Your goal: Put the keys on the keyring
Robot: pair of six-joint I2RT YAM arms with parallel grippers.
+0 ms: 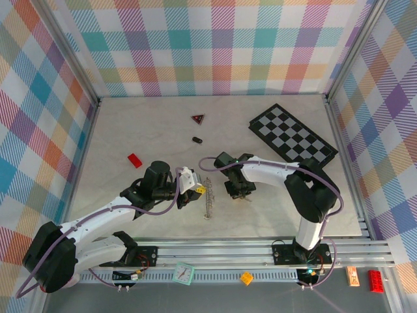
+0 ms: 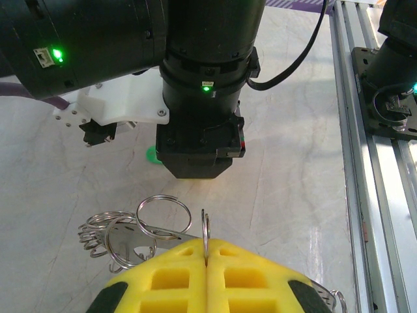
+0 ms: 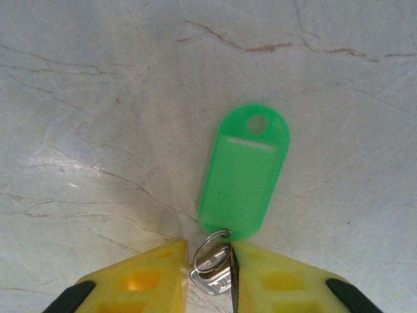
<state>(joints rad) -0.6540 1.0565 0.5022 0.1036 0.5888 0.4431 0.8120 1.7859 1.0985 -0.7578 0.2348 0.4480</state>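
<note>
Yellow-fingered right gripper [image 3: 208, 255] closes on 1 small silver metal key [image 3: 214, 278], its green plastic tag [image 3: 244, 176] just ahead; left gripper [image 2: 205, 246] pinches 1 thin silver wire keyring [image 2: 205, 225] edge-on, loose silver rings [image 2: 120, 236] bunched beside its tips.

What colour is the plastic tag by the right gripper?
The tag is bright green, clearest in the right wrist view.

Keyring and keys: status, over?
Left tool shut on keyring, edge-on. Right tool closing on key, green tag attached. Loose rings beside left tool.
</note>
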